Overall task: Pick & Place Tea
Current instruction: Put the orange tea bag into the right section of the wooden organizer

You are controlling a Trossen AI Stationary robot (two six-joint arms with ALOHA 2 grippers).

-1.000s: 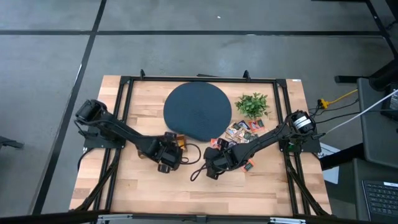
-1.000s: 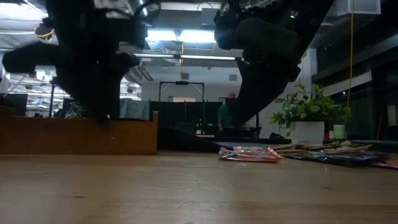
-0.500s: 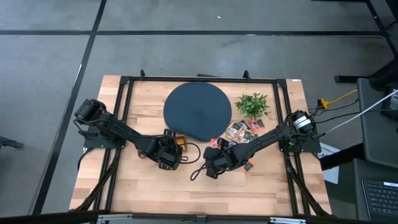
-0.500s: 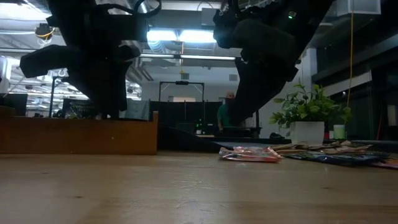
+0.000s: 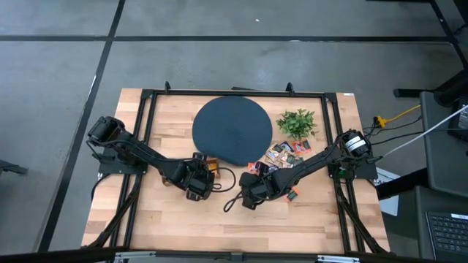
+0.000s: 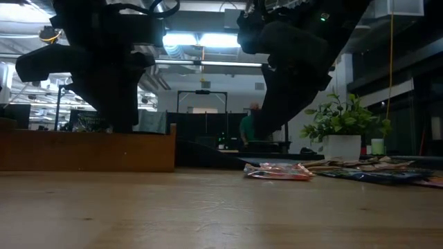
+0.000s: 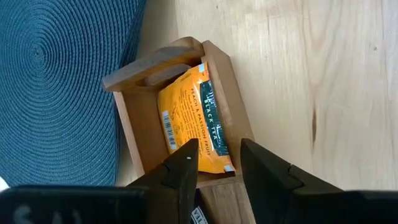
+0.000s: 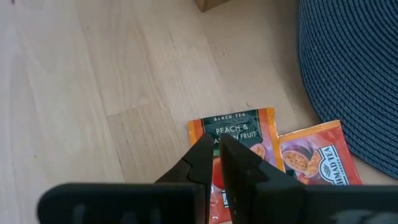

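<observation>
**Sachet boxed, next one in reach**

The left end effector (image 7: pixel 214 165) hovers, fingers apart, over a wooden box (image 7: pixel 217 74) holding an orange sachet (image 7: pixel 189 124). The right end effector (image 8: pixel 214 155), fingers together, sits above a peach tea sachet (image 8: pixel 233 130) on the worktop (image 8: pixel 93 74); spreading them before descending should secure a clean pinch.

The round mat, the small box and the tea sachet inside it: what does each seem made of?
Round mat: seemingly woven blue cord, shown by its concentric ribbing. Small box: wood, matte, with visible grain. Tea sachet: orange printed wrapper, perhaps paper or foil; the look leaves it open.
</observation>
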